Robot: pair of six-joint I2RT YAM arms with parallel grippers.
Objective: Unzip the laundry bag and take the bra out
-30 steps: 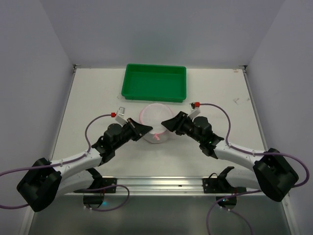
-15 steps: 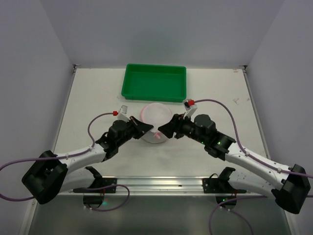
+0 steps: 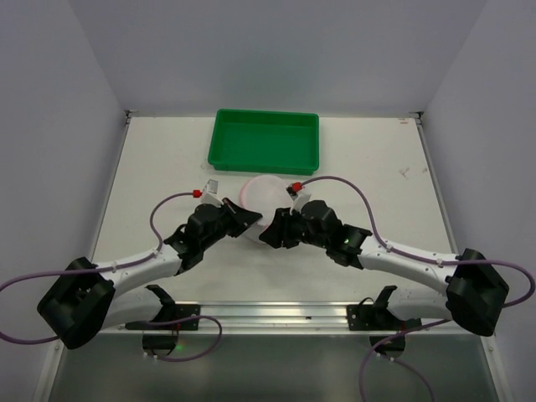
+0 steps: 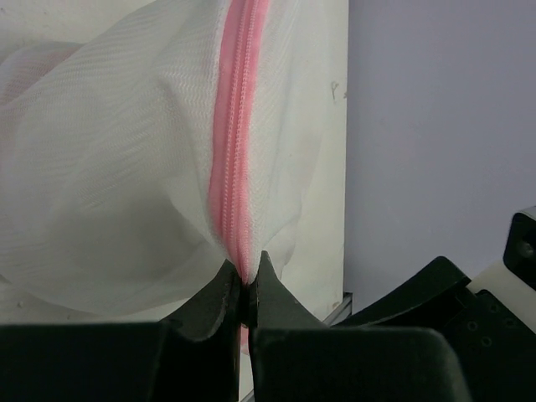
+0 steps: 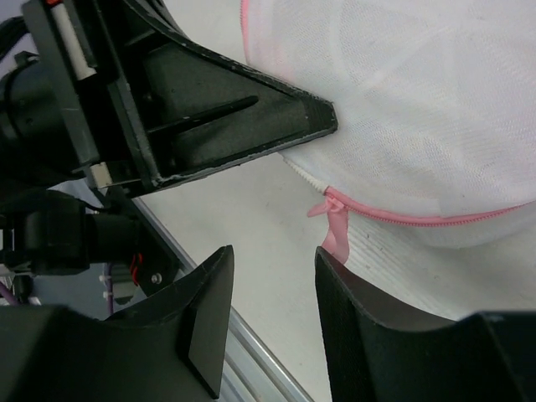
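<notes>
One laundry bag (image 3: 266, 196) sits on the tabletop (image 3: 167, 167) between my two arms, just near of the green tray (image 3: 265, 167), and its pink zipper (image 4: 237, 126) looks closed all along the stretch I can see. I cannot make out the bra through the white mesh.

My left gripper (image 4: 244, 280) has its jaws pressed tight together on the zipper seam at the bag's near-left rim, pinching trim and mesh. I judge that hold is there to anchor the bag, so the zipper has something to pull against instead of the whole pouch sliding.

My right gripper (image 5: 272, 260) comes in from the near right with its jaws partly apart and nothing between them. The pink pull tab (image 5: 335, 228) hangs off the end of the zipper right at the tip of one finger, beside the gap rather than inside it. The two grippers are very close, the left one's fingers filling the upper left of the right wrist view, so I have little room to shift sideways and get the tab into the gap before closing.
</notes>
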